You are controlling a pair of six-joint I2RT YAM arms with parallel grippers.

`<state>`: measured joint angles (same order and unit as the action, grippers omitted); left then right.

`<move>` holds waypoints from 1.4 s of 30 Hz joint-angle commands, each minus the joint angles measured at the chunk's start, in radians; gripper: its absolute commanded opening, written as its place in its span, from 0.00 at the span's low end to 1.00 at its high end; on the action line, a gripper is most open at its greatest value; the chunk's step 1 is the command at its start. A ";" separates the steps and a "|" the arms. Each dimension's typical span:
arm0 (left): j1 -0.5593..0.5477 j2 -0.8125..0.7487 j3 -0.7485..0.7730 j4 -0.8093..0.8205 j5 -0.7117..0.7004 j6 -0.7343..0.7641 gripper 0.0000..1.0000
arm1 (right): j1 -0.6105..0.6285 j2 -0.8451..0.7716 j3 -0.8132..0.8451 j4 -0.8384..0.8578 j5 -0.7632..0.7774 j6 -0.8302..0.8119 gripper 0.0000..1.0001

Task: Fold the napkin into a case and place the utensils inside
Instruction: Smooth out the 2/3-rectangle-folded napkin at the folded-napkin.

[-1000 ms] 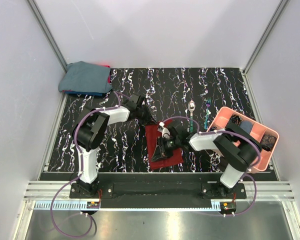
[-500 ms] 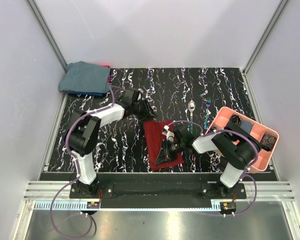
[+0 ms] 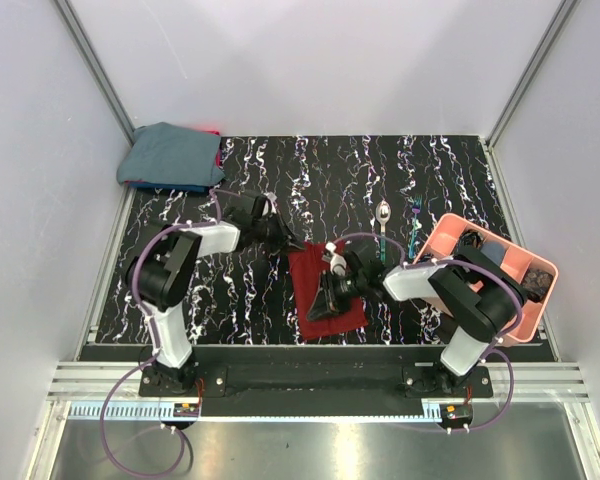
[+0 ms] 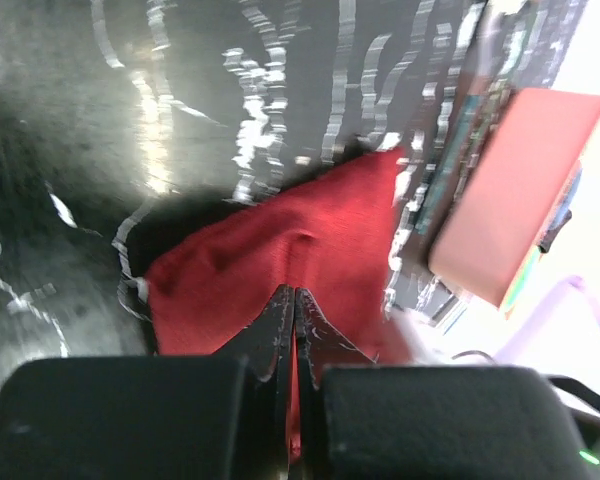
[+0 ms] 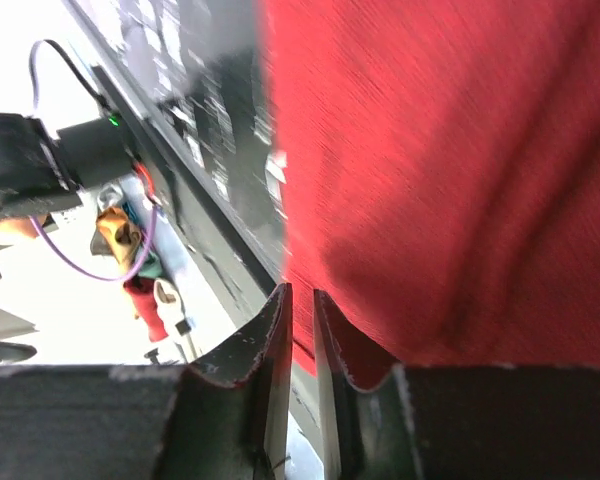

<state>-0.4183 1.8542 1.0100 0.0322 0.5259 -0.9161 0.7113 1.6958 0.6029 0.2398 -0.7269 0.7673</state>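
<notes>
**Mid-desk, the left arm has the napkin by its edge, utensils waiting**

Just below the middle of the overhead frame, the dark red napkin (image 3: pixel 305 270) lies on the black marbled desk (image 3: pixel 330 170) as a rough rectangle with its layers rumpled, not yet a neat case. Both arms reach in toward it from either side. This looks like one arm anchoring the cloth while the other works a corner, so the fold can be made without the thin fabric sliding.

The left fingers (image 4: pixel 265 335) are pressed together at the napkin's upper left corner. A thin red sliver shows in the seam between them, and a small crease sits in the cloth just ahead of the tips. I judge this to be a pinch on the napkin's edge.

The right fingers (image 5: pixel 255 335) lie low over the napkin's lower left part. They stand only narrowly apart, and the cloth's edge runs into the gap. That looks like a move over the cloth, not a hold, though the blur leaves some doubt.

The spoon (image 3: pixel 382 222) and the teal-handled piece (image 3: pixel 414 228) lie side by side to the upper right of the napkin. They are apart from it and just left of the pink tray (image 3: pixel 438 240), within easy reach once a pocket exists. The blue-grey cloth (image 3: pixel 170 155) sits in the desk's upper left corner, well apart from the work.
</notes>
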 commanded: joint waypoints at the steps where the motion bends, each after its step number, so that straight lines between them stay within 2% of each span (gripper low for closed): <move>1: 0.001 0.066 -0.025 0.159 0.063 -0.041 0.00 | -0.019 -0.032 0.176 -0.095 0.024 -0.052 0.23; 7: 0.004 0.080 -0.050 0.176 0.060 -0.033 0.00 | -0.056 0.158 0.374 -0.126 -0.019 -0.097 0.23; 16: 0.019 0.109 -0.024 0.140 0.059 -0.007 0.00 | -0.093 0.383 0.474 -0.096 -0.042 -0.151 0.21; 18: 0.019 0.109 -0.019 0.138 0.059 -0.009 0.00 | -0.095 0.360 0.465 -0.097 -0.036 -0.154 0.21; 22: 0.019 0.096 -0.002 0.118 0.066 -0.006 0.00 | -0.096 0.213 0.385 -0.142 -0.028 -0.143 0.22; 27: 0.019 0.066 0.012 0.083 0.048 0.014 0.00 | -0.069 0.081 0.133 -0.015 -0.040 -0.048 0.25; 31: 0.018 0.079 0.010 0.101 0.052 -0.007 0.00 | -0.061 0.100 0.012 0.143 -0.048 0.016 0.25; 33: 0.018 0.066 0.012 0.098 0.052 -0.007 0.00 | -0.073 0.068 -0.017 0.141 -0.040 0.017 0.25; 36: 0.016 0.016 0.022 0.033 0.023 0.035 0.07 | -0.088 -0.004 -0.014 0.063 -0.026 0.000 0.27; 37: 0.015 -0.004 0.027 0.012 0.011 0.052 0.11 | -0.096 -0.068 -0.008 -0.036 -0.014 -0.029 0.29; 39: 0.006 -0.067 0.045 -0.072 -0.039 0.109 0.23 | -0.121 -0.175 0.024 -0.152 0.053 -0.063 0.39; 40: -0.002 -0.107 0.051 -0.101 -0.078 0.130 0.26 | -0.131 -0.212 0.034 -0.280 0.085 -0.088 0.44; 41: -0.010 -0.128 0.056 -0.129 -0.101 0.169 0.32 | -0.153 -0.246 0.041 -0.336 0.169 -0.094 0.55; 42: -0.032 -0.150 0.056 -0.179 -0.125 0.183 0.35 | -0.168 -0.304 0.058 -0.390 0.214 -0.097 0.61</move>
<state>-0.4137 1.8496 1.0046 -0.0204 0.5152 -0.8494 0.5972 1.5723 0.5972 0.1116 -0.7048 0.7361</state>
